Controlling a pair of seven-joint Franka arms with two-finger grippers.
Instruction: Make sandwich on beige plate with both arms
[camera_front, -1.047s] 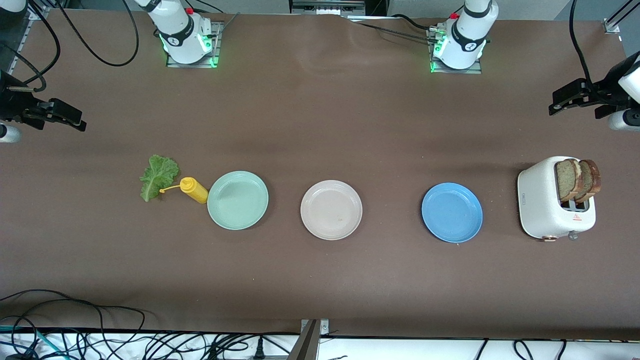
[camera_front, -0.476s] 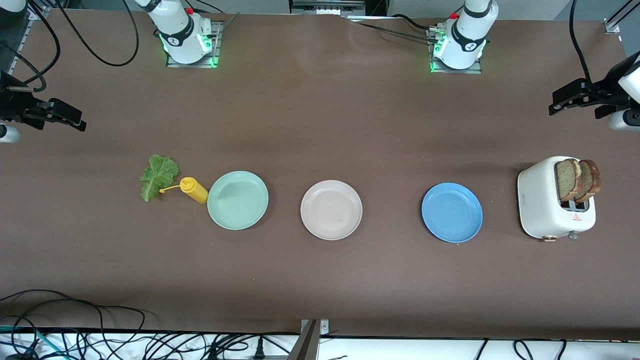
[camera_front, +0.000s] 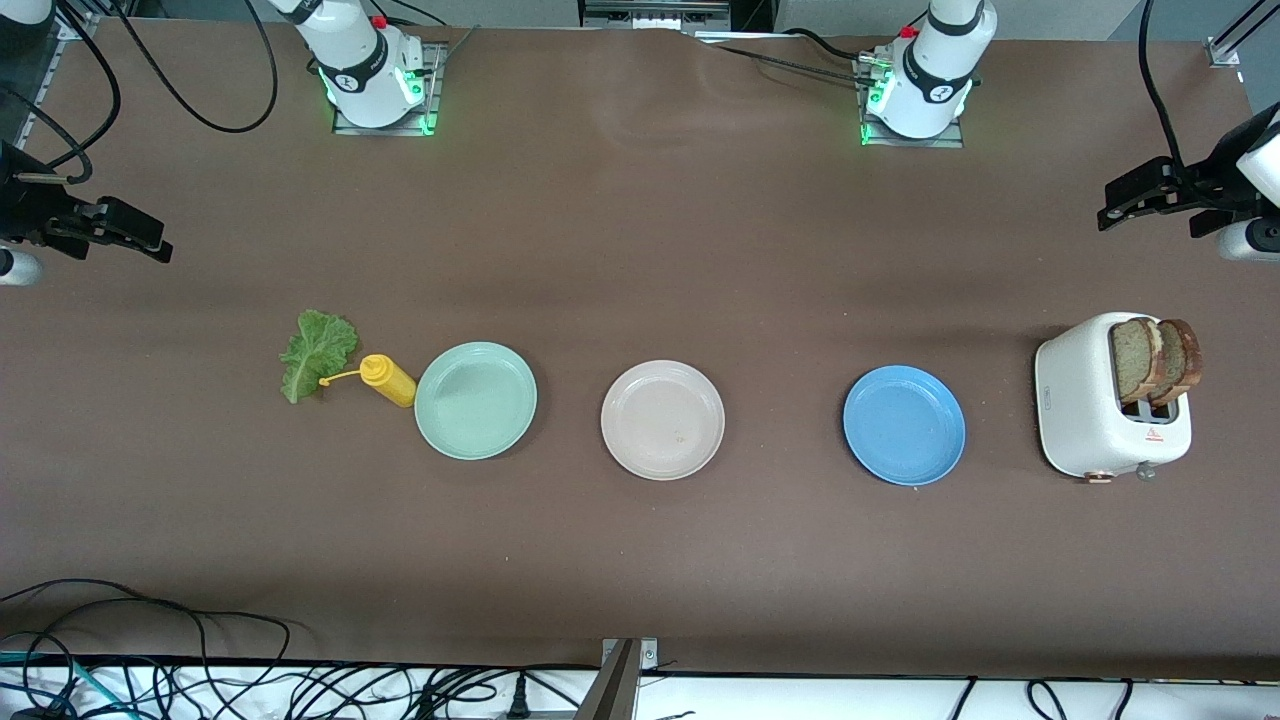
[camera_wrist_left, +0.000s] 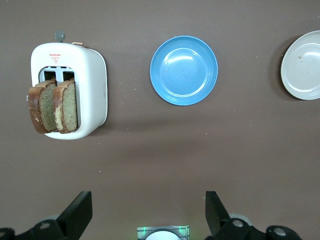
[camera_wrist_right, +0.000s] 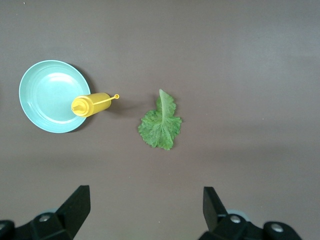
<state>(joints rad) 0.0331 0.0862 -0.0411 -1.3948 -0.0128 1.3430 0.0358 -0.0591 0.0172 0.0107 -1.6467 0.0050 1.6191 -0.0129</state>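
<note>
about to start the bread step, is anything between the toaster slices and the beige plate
Only the blue plate lies on the table between the toaster, where both bread slices stand, and the beige plate. It is low and empty, so a lifted slice should pass over it.

We read no lettering anywhere. The white rounded two-slot toaster (camera_wrist_left: 68, 90) bears a small red triangle mark with a line of red print beneath it beside its slots, too small for us to read.
</note>
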